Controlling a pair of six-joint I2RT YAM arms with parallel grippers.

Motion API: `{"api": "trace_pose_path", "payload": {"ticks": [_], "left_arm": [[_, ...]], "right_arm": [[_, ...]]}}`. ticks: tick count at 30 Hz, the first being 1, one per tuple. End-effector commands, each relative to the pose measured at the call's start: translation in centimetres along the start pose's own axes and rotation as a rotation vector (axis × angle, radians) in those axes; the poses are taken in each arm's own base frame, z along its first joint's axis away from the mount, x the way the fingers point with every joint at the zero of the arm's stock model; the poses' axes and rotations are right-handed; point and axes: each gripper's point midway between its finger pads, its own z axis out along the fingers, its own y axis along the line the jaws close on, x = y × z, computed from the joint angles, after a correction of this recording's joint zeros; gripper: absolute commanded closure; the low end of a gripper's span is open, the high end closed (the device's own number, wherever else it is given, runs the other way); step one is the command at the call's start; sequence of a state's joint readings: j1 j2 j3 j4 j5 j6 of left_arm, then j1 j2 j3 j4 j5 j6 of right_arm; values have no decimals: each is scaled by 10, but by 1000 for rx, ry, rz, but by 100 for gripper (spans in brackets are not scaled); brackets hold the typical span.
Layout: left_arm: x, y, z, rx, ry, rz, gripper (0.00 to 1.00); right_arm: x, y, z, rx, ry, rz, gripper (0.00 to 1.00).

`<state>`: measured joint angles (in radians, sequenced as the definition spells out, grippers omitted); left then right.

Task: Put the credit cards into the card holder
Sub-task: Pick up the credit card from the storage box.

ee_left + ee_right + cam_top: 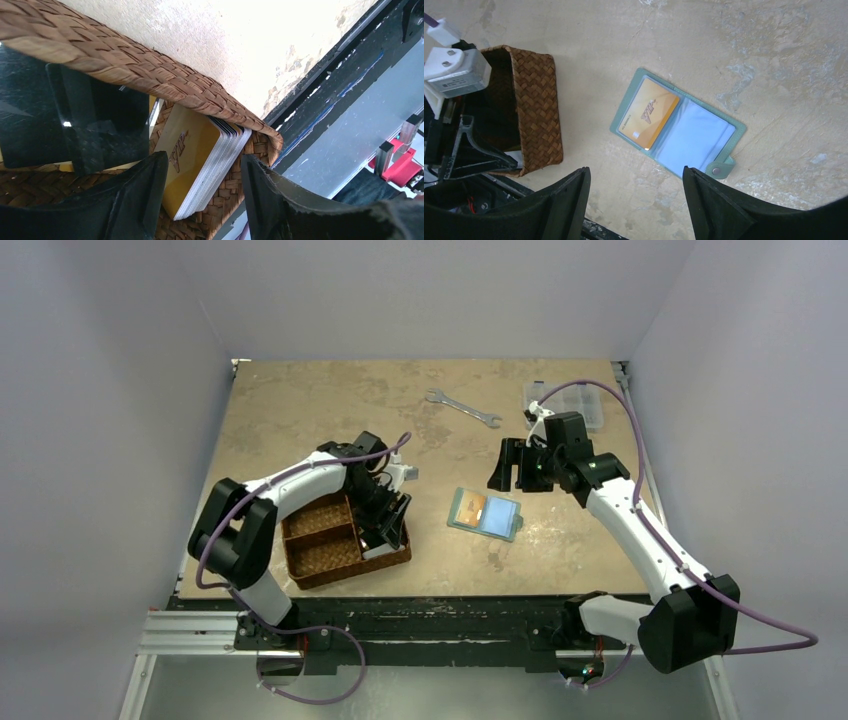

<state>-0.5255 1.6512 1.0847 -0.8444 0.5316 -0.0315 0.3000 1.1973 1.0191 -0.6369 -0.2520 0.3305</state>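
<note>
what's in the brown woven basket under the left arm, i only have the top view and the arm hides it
observer: a stack of thin plastic cards, orange-yellow one on top, sits in a corner of the brown woven basket.
operator: is the left hand gripping it
observer: no, the left hand is open, one finger on each side of the stack.
operator: any room in the wallet
observer: yes. The flat grey-green card holder lies open, and the blue-grey pocket beside its one orange-yellow card is empty.
</note>
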Motion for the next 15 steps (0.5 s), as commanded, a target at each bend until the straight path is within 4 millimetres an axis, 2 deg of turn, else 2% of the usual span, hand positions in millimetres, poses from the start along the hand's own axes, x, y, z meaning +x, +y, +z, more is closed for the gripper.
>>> {"api": "trace_pose_path", "payload": {"ticks": [1, 7, 15], "left_arm": [[-2, -5, 8, 37, 0, 37, 41], [0, -10, 13, 71, 10, 36, 41], [3, -26, 5, 136, -5, 38, 45]], "right_arm": [[-16, 4, -10, -1, -49, -31, 25], [-14, 4, -11, -6, -47, -29, 25], [-12, 5, -10, -14, -42, -26, 25]]}}
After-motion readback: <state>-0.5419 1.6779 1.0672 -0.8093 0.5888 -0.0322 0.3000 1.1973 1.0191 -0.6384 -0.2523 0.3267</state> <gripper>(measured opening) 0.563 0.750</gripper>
